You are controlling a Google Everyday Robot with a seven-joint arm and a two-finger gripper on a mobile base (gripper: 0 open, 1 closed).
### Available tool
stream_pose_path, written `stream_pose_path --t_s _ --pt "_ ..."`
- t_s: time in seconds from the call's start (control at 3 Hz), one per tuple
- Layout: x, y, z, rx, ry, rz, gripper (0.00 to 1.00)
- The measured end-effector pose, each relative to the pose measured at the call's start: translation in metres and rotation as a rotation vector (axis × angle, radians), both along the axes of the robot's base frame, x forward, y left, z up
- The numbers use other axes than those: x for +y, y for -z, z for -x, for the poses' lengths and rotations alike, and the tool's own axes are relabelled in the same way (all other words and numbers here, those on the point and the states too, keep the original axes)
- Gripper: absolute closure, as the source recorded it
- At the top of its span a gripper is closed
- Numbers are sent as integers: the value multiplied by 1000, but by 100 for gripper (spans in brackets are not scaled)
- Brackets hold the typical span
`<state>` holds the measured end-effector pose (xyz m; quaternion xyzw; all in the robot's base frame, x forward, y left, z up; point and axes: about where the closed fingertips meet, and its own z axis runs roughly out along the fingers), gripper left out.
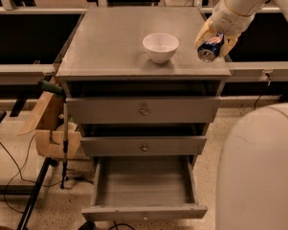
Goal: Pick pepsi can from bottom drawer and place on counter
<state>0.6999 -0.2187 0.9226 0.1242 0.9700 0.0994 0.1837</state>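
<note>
My gripper (212,41) is shut on the pepsi can (209,49), a dark blue can with a silver end facing the camera. It holds the can tilted just above the right part of the counter (115,47), to the right of the white bowl. The bottom drawer (143,183) is pulled open below and its grey floor shows nothing in it.
A white bowl (160,47) stands on the counter near the middle right. Two partly open drawers with brass knobs (143,111) sit above the open drawer. A wooden stand (50,128) and cables are on the floor at left. A white robot part (258,171) fills the lower right.
</note>
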Motion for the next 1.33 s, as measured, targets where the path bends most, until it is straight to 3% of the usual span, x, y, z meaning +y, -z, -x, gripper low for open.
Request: stream_pose_path --t_s 0.67,1.0,1.33 --pt "-8 9 -39 -127 85 -128 100" --pt "-2 27 -57 -162 97 -184 98" --pt "6 38 -66 -155 100 -180 75"
